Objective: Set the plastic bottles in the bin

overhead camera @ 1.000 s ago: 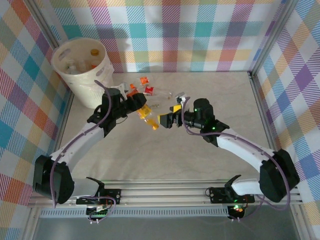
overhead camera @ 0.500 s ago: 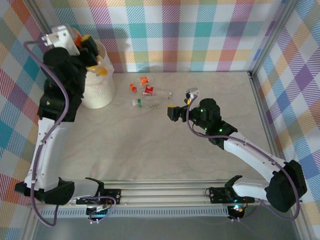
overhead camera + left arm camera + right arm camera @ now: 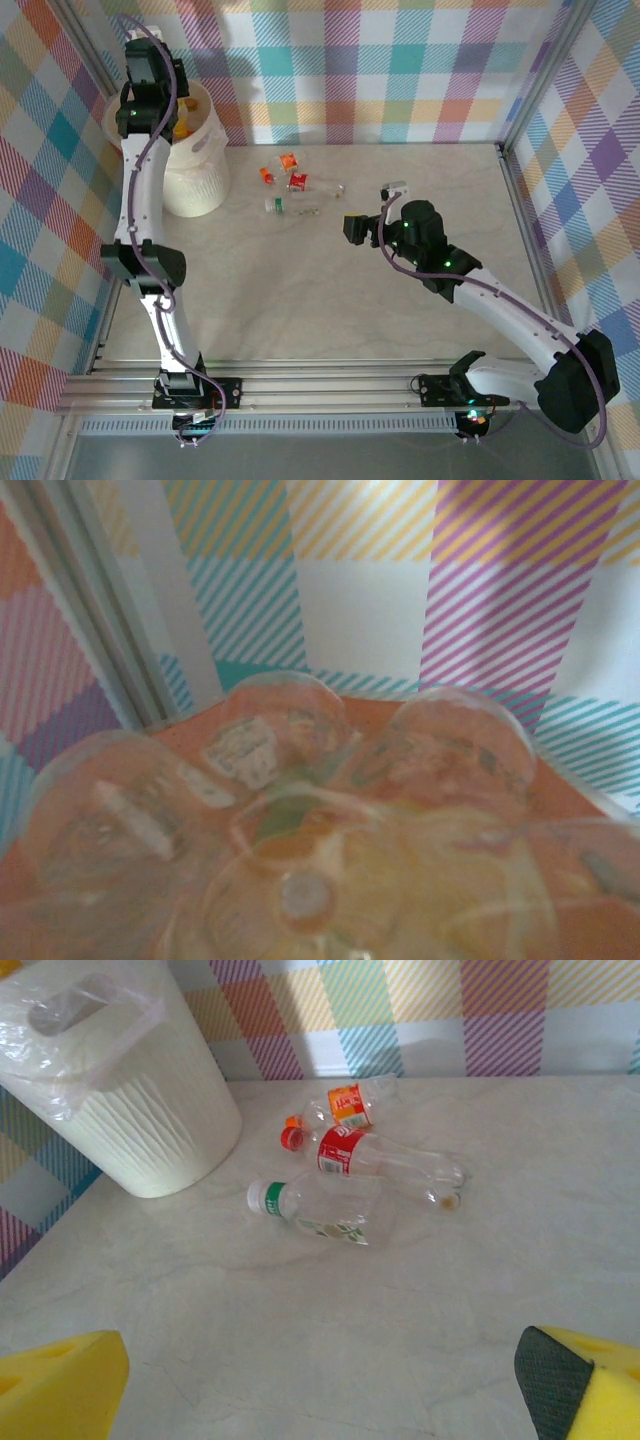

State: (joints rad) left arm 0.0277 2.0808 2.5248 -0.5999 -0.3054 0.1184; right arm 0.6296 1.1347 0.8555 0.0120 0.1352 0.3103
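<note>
The bin stands at the back left, a cream ribbed tub. My left gripper hangs over its mouth, shut on a clear plastic bottle with an orange label, whose lobed base looms close in the left wrist view. Three plastic bottles lie on the table right of the bin: an orange-labelled one, a red-labelled one and a white-capped one. My right gripper hovers open to their right, its yellow fingertips wide apart with nothing between them.
Checked walls close in the table on three sides, with a metal post by the bin. A clear liner bag drapes the bin's rim. Bare tabletop stretches in front of the bottles and to the right.
My left arm has swung up from the table's middle to above the bin, carrying the orange-labelled bottle. The right gripper drew back slightly to the right, still open.
</note>
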